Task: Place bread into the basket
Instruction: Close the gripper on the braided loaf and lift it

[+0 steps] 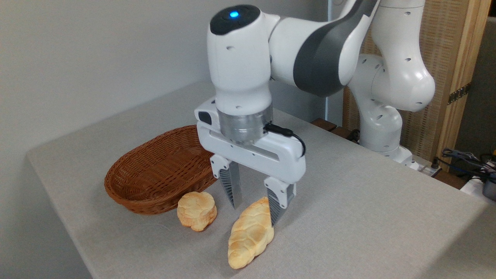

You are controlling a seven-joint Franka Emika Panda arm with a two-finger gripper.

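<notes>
Braided golden-yellow bread (250, 234) with browned crests, pale tan round bun (197, 211), reddish-brown woven wicker basket (155, 174), speckled grey desk (368, 201), white-and-grey arm (310, 50) with blue light, ribbed grey end effector (254, 213) fingers (231, 186)

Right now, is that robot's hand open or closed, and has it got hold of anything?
Hand: open, holding nothing. Its two fingers hang on either side of the far end of the long bread, which lies on the table.
</notes>
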